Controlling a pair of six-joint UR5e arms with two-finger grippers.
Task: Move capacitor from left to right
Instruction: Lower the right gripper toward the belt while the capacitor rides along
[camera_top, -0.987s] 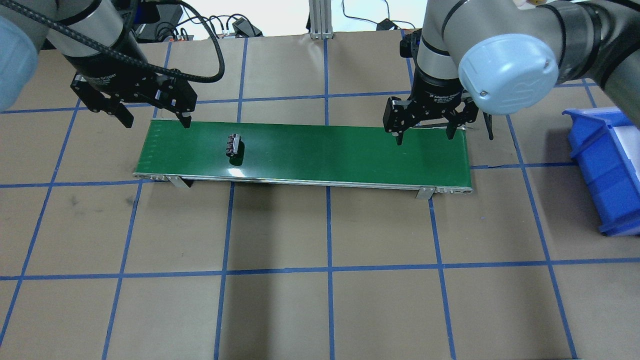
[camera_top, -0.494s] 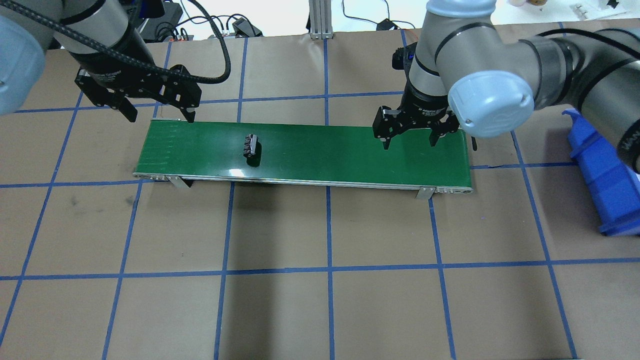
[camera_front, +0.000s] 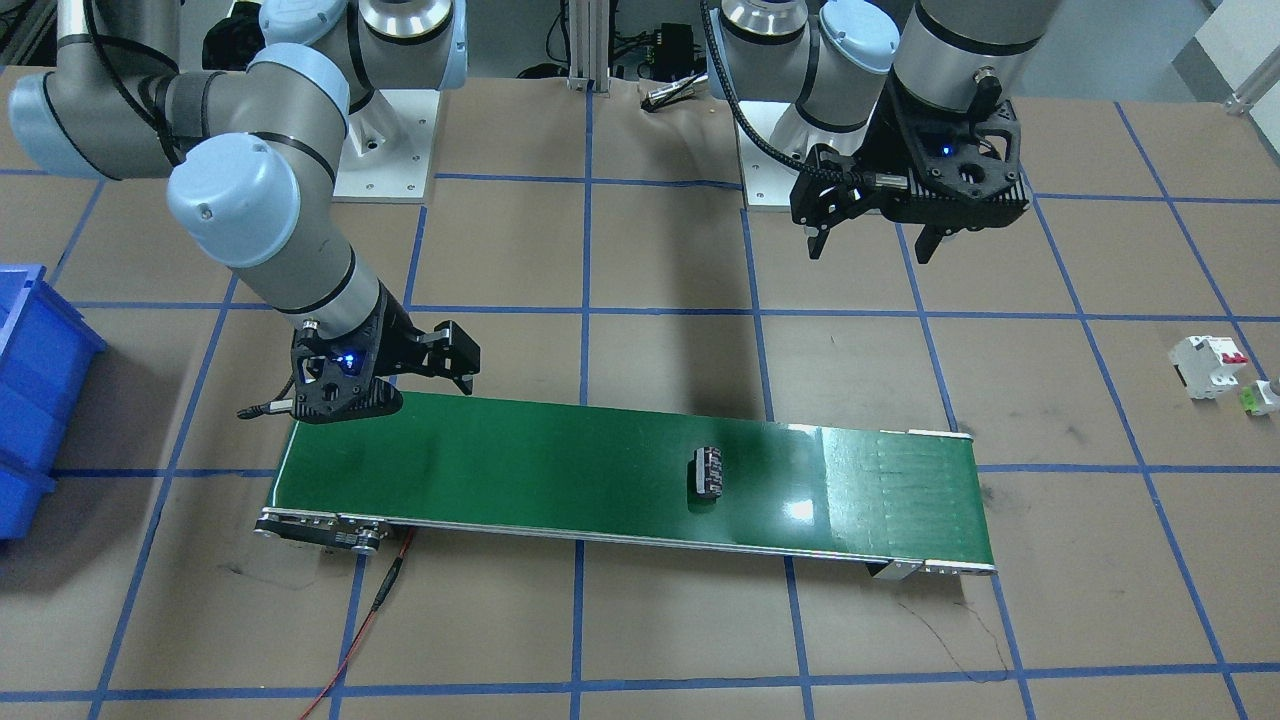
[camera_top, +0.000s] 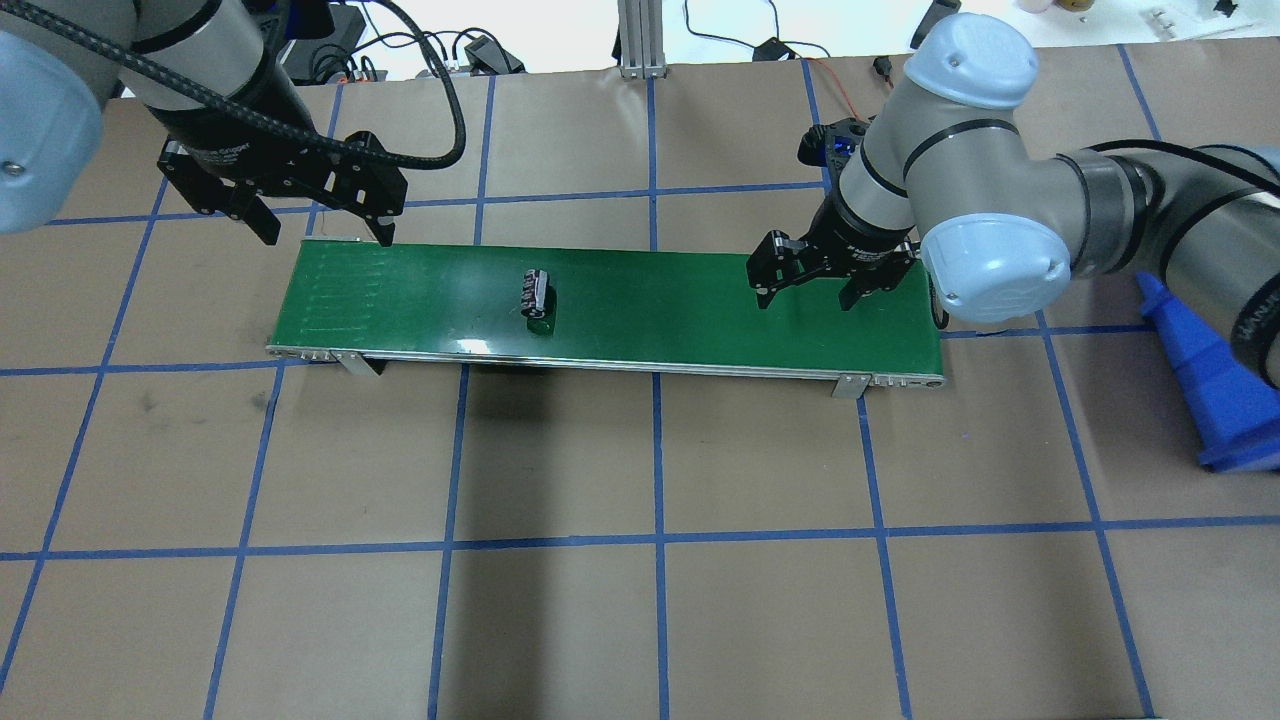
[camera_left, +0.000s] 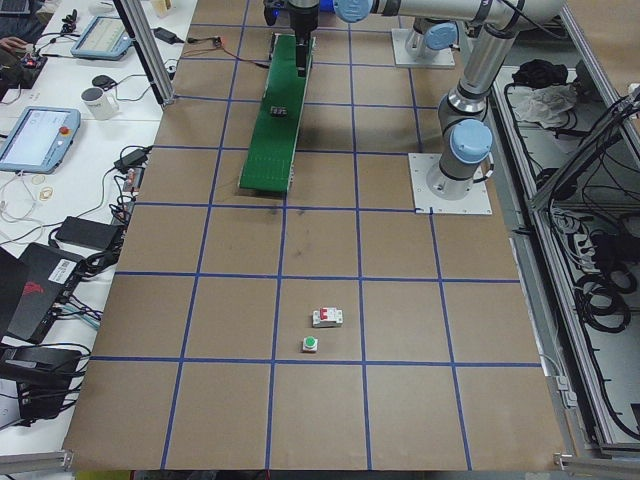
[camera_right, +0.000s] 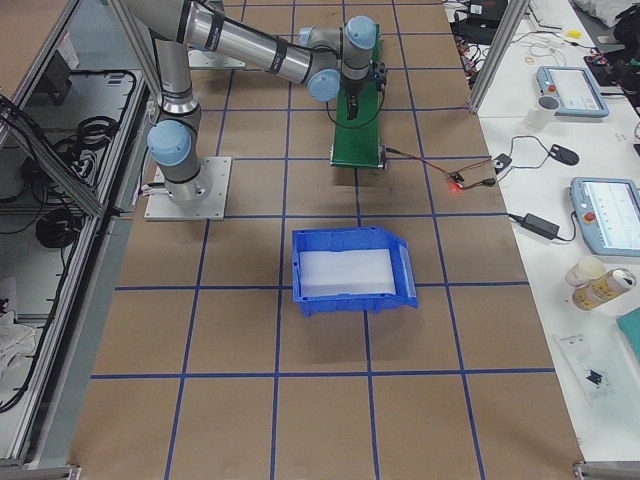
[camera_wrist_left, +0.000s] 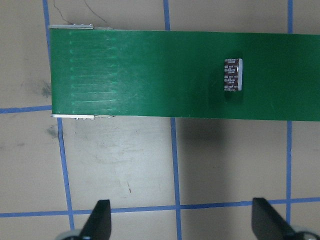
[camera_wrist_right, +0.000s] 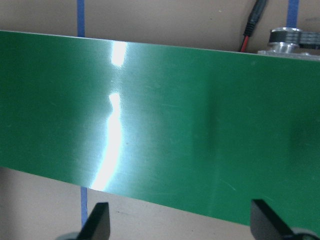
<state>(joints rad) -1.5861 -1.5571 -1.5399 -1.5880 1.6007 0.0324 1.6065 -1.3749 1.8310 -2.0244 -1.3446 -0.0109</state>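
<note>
The capacitor (camera_top: 538, 293), small, dark and boxy with a paler ridged face, lies on the green conveyor belt (camera_top: 700, 300), left of its middle. It also shows in the front view (camera_front: 709, 470) and the left wrist view (camera_wrist_left: 232, 75). My left gripper (camera_top: 328, 228) is open and empty, raised behind the belt's left end, apart from the capacitor. My right gripper (camera_top: 806, 295) is open and empty, low over the belt's right part. The right wrist view shows the belt's edge and bare table (camera_wrist_right: 165, 125) between its fingers.
A blue bin (camera_top: 1215, 390) stands on the table past the belt's right end. A white breaker with a red switch (camera_front: 1208, 365) and a tiny green-and-white part (camera_front: 1258, 397) lie far out on my left. A red cable (camera_front: 370, 620) trails from the belt's right end.
The capacitor has travelled to the right along the belt. My right gripper has come forward and down over the belt's right part. My left gripper has hardly moved.
</note>
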